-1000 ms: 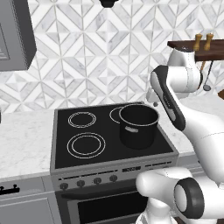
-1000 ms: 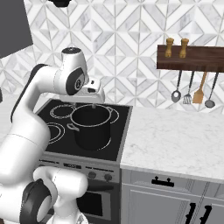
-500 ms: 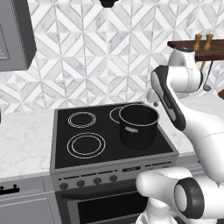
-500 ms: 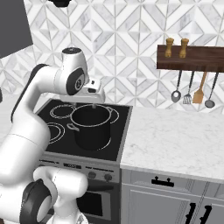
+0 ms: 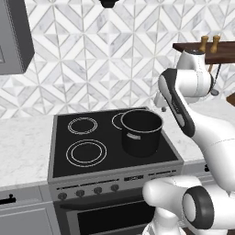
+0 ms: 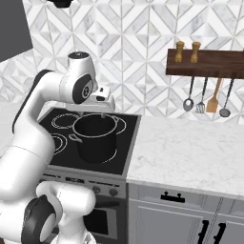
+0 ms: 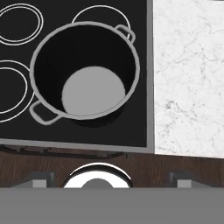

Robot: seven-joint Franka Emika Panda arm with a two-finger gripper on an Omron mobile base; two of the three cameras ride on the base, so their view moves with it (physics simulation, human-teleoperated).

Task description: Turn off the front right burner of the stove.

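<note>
The stove (image 5: 105, 167) is a grey steel range with a black glass top (image 7: 17, 127) marked with white rings. A row of small dark knobs (image 5: 89, 191) runs along its front panel above the oven window; the right-hand knobs (image 6: 105, 190) also show in the right base view. A dark pot (image 5: 141, 131) with a grey rim stands on the front right burner and looks empty (image 7: 87, 83). My gripper (image 6: 102, 106) hangs high on the near side of the pot, pointing down, well away from the knobs. Its fingertips (image 7: 40, 177) sit wide apart at the bottom of the hand view, open and holding nothing.
White marble counter (image 6: 186, 152) lies right of the stove, more counter (image 5: 23, 142) to its left. A wooden shelf (image 6: 205, 64) with hanging utensils (image 6: 206, 97) is on the tiled wall at the right. Grey cabinets with black handles (image 6: 169, 196) sit below the counter.
</note>
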